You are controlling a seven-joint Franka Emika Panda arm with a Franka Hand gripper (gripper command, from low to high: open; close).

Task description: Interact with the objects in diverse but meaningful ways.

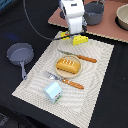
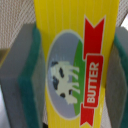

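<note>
The gripper (image 1: 71, 33) has its green-padded fingers (image 2: 31, 95) clamped on the yellow butter box (image 2: 75, 65), at the placemat's (image 1: 95, 95) far edge beside the cheese wedge (image 1: 80, 40). The step looks like lifting or relocating it; next needs a clear spot away from the bread loaf (image 1: 68, 65).

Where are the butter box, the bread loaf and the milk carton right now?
butter box (image 2: 75, 65), wrist view, on its printed front label.
bread loaf (image 1: 68, 65), exterior view, on its top crust.
milk carton (image 1: 53, 91), exterior view, on its front face.
</note>
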